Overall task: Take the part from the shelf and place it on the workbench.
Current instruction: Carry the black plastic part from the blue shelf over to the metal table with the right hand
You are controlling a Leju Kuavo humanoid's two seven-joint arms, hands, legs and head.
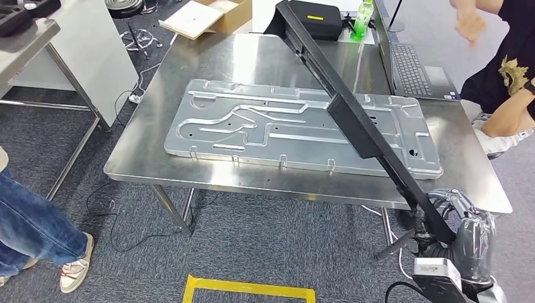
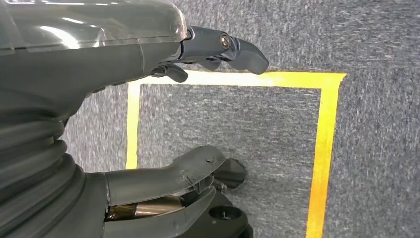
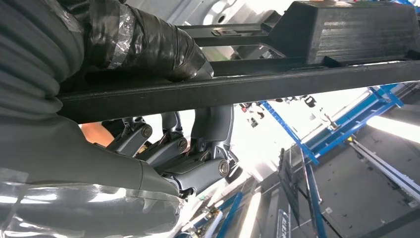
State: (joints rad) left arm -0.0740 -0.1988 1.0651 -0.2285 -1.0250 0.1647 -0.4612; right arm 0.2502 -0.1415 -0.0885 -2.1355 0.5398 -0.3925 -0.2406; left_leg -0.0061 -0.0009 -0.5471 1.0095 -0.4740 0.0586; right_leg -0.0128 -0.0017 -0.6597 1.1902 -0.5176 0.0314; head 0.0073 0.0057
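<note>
My right hand (image 1: pixel 464 230) wraps around the near end of a long black bar (image 1: pixel 353 117), the thumb taped in black over the top and the fingers (image 3: pixel 198 163) curled underneath, so the grip is firm. The bar is matte and square-edged, thin where I hold it and thicker, like a ribbed block, further along. It slants up from the near right and reaches out above the steel workbench (image 1: pixel 189 69); I cannot tell whether its far end touches the top. On the brushed, shiny bench lies a wide flat metal plate (image 1: pixel 252 126) with pressed winding grooves and small holes. My left hand (image 2: pixel 148 99) hangs over speckled grey carpet (image 2: pixel 376 124) marked with a yellow tape square (image 2: pixel 327 148), fingers apart and holding nothing.
</note>
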